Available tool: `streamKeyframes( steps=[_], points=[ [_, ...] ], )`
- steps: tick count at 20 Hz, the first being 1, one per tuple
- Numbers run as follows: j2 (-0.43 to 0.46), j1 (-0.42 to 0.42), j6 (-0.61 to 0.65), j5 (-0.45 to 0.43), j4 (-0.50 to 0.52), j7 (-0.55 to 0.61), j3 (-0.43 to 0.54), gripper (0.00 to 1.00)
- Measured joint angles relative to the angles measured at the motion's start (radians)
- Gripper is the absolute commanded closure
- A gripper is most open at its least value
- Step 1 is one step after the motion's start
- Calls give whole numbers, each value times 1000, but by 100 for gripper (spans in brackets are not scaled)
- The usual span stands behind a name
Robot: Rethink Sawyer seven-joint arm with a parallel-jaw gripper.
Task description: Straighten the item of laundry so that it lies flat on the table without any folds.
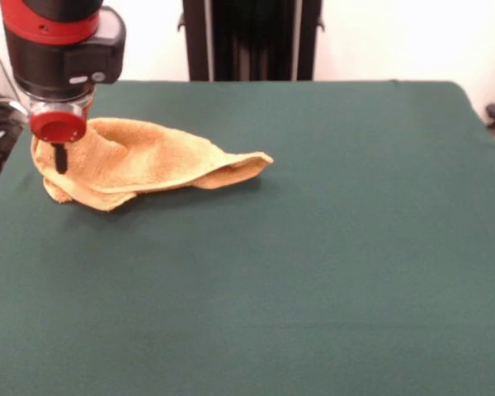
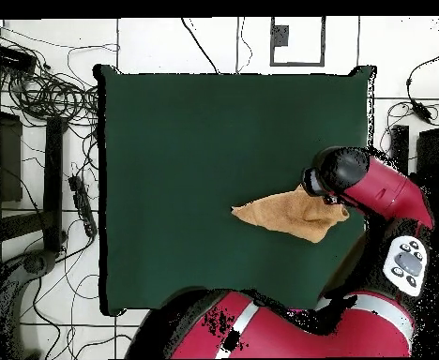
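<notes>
In the front view, the near part of the large table (image 1: 313,280), covered in plain dark green cloth, is a broad bare stretch. Farther back, toward the left far corner, lies the small orange-tan terry towel (image 1: 148,161). It is not flat: it is bunched and folded over itself, with a rounded heap at its left end and a narrowing flap that runs rightward to a point resting on the cloth. At the heap stands the gripper (image 1: 60,157) of the red and black arm, a dark tip under a red disc, pointing down at a slight tilt above the towel's left end and not touching it. Whether the tip is spread or pressed together cannot be told from either view.

From overhead, the towel (image 2: 289,211) lies near the table's (image 2: 195,141) right edge, tapering leftward, with the arm's head over its right end.
</notes>
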Motion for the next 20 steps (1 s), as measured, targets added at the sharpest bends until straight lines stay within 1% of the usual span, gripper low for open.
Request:
streamKeyframes(
  steps=[5, 16, 20],
  points=[
    [0, -23, 0, -7, -3, 0, -8, 0],
    [0, -113, 0, -7, 27, 0, -2, 0],
    [0, -127, 4, -7, 33, 0, -1, 0]
  ],
)
